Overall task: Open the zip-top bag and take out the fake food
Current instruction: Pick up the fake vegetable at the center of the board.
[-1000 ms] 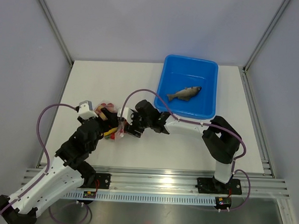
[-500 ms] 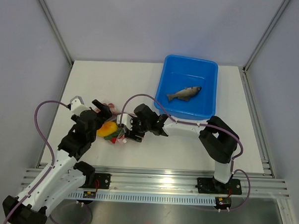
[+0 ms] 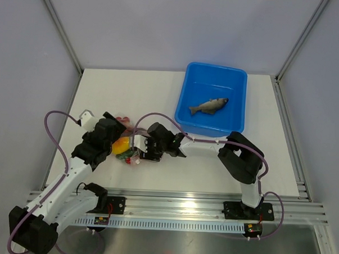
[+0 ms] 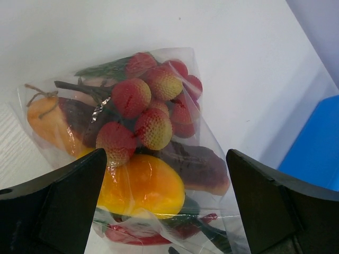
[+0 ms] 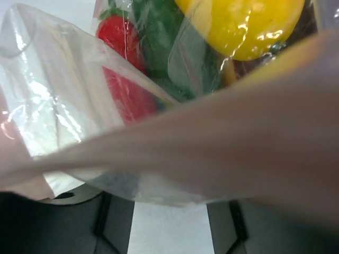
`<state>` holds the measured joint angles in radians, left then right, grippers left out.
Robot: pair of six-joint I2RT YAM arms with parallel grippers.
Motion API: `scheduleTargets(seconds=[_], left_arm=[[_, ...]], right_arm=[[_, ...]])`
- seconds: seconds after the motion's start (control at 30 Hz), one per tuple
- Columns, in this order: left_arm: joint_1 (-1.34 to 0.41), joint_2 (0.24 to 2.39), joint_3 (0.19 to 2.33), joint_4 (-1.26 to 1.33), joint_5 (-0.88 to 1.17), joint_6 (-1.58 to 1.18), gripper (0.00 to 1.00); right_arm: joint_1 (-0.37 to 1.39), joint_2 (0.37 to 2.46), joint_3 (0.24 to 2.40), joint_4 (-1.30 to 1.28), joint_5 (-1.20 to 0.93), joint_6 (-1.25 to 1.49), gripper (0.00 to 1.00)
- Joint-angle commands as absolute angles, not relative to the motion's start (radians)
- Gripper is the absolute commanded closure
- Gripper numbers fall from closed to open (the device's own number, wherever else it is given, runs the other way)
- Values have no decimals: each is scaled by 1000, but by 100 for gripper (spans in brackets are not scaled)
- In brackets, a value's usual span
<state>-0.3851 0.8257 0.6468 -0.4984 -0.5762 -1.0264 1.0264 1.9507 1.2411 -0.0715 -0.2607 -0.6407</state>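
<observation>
while the zip-top bag point(image 3: 130, 154) lies on the white table point(image 3: 103, 90) between the two arms, the top view shows the left gripper point(image 3: 117, 143) on its left side and the right gripper point(image 3: 141, 150) close against its right edge. most of the fake food point(image 3: 122, 146) sits inside the bag, with a yellow piece showing brightest. one grey fish point(image 3: 208, 106) lies in the blue tub point(image 3: 201, 78), well apart from the bag, so i judge the emptying has begun but is far from done.

from the left wrist, the two dark fingers point(image 4: 58, 206) stand wide apart with nothing clamped. the bag's packed end lies between them, showing red and yellow-green berries on a stem, an orange-yellow fruit, a brown piece and something red below. the left finger looks to be above the plastic. the right one is clear of it.

from the right wrist, crinkled clear plastic fills nearly the whole frame, and a blurred pinkish band crosses it, perhaps the zipper strip. red, green and yellow toys show through. dark parts of the gripper sit at the bottom, but the tips are hidden, so i cannot tell whether this tool grips the bag.

next, i think, the mouth must be held firm on one side while the other gripper reaches in or draws out a toy.
</observation>
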Motion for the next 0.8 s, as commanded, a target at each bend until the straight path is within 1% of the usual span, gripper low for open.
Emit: scheduleTargets(seconds=[0.0,0.1,0.17,0.27,0.33,0.37,0.4,0.47,0.57,0.6,0.67,0.7,0.77], left_arm=[[-379,841,695,-529,-609,-1081,1],[-379,821,689,-532,-626,-1086,1],[-379,802,680,-525,-627,-1086,1],[-379,789,673,-525,-634,-1088,1],[-379,784,675,-531,-638,-1095,1],[-379,785,675,-537,-641,-1097,1],[-379,784,676,-540,-646,-1100,1],[-379,781,677,-552,-653,-1108,1],[-379,770,670,-545,-652,-1108,1],[-379,770,669,-543,-650,-1106,1],[-379,770,669,-540,-649,-1100,1],[-379,772,669,-540,-647,-1100,1],[-379,772,669,-540,-649,-1100,1]], right_arm=[[1048,1994,1282,-130,-209,-675,44],[1052,2017,1307,-152,-178,-675,47],[1055,2028,1316,-152,-154,-673,53],[1058,2043,1330,-169,-134,-676,55],[1061,2052,1338,-187,-127,-683,52],[1066,2059,1342,-195,-124,-686,45],[1066,2059,1338,-196,-124,-695,41],[1072,2066,1335,-198,-124,-703,38],[1074,2097,1364,-227,-94,-704,39],[1074,2106,1374,-248,-92,-701,45],[1075,2125,1397,-265,-100,-700,53],[1074,2125,1399,-268,-101,-695,61],[1074,2115,1401,-268,-103,-692,67]])
